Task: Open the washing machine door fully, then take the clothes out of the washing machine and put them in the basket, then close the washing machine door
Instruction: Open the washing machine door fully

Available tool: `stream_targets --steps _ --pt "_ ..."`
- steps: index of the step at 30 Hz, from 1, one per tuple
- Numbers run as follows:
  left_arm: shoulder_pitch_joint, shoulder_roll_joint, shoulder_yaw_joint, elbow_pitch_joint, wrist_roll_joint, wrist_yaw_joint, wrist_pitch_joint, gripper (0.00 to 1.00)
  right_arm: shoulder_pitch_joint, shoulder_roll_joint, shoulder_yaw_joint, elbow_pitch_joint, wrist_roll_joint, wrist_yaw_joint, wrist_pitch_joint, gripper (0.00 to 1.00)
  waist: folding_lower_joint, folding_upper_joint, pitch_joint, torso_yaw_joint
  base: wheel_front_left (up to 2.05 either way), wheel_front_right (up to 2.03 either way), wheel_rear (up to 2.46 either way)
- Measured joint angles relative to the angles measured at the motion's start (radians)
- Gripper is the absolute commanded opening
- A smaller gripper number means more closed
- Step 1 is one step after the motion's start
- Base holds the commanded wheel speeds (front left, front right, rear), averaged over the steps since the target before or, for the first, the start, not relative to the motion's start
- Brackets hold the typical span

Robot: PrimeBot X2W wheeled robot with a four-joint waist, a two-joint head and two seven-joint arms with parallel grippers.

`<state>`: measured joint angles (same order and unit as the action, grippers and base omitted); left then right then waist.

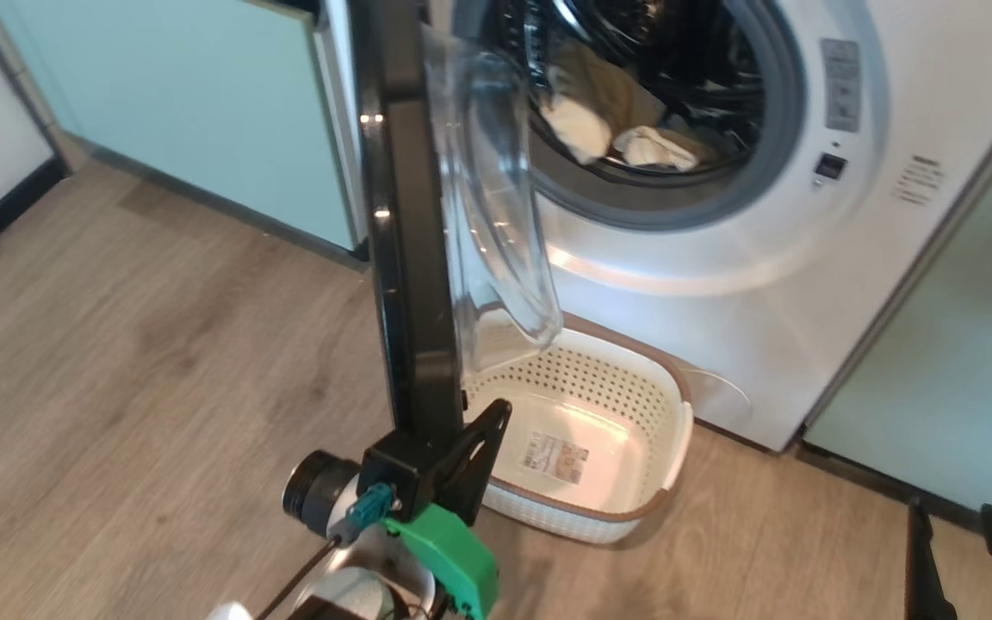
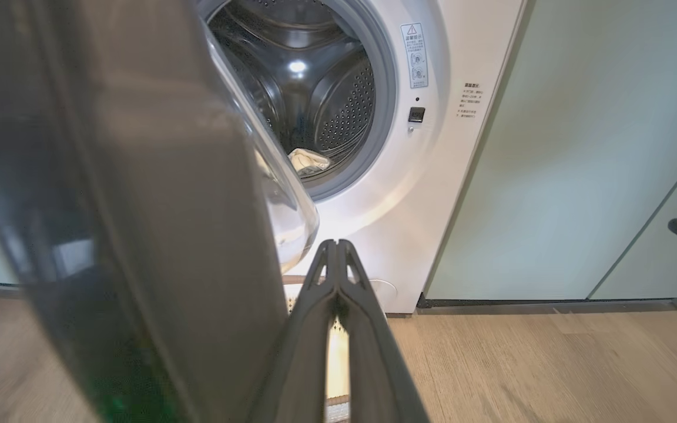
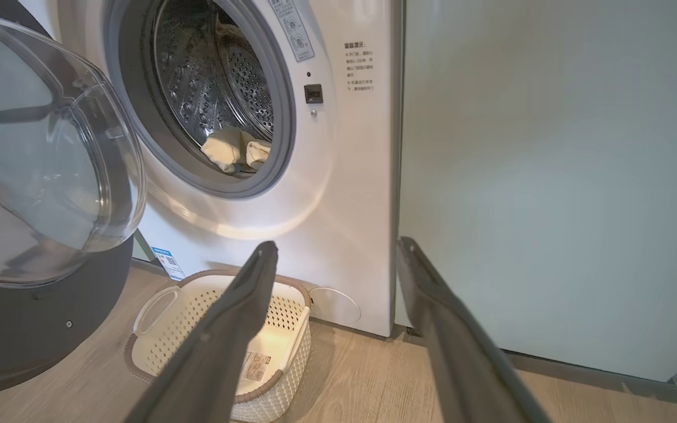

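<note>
We see a warning triangle on the washing machine [image 2: 409, 194] label [image 2: 414, 56]. All smaller print we cannot read.

Door [image 1: 406, 258] open — cream clothes [image 3: 230, 150] at washer [image 1: 720, 327] drum btm; basket [image 1: 599, 379] beside washer base.

Light wood-plank floor [image 2: 550, 364] spreads right of the left claw [image 2: 335, 247] — beyond it, up and rightward, a pale green cabinet panel [image 2: 579, 147] stands softly lit over a dark plinth [image 2: 520, 304] — a second panel [image 2: 650, 276] farther right.
</note>
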<state>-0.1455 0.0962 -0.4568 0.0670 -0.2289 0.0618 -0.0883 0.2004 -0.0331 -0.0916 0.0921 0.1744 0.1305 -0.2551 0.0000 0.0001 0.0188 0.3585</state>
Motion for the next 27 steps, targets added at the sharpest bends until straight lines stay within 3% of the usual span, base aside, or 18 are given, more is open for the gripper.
stream_targets --steps 15,27 --pt "0.046 0.062 0.066 -0.027 0.000 0.060 -0.020 0.00 0.005 0.001 0.000 0.001 0.009 0.000 0.000 1.00 0.0000 0.0000 -0.024 0.127 0.00 0.00 0.00" --pt "0.046 0.111 0.186 -0.006 -0.005 0.126 -0.093 0.00 0.003 0.001 0.004 0.012 0.009 0.000 0.000 1.00 0.0000 0.0000 0.001 0.150 0.00 0.00 0.00"
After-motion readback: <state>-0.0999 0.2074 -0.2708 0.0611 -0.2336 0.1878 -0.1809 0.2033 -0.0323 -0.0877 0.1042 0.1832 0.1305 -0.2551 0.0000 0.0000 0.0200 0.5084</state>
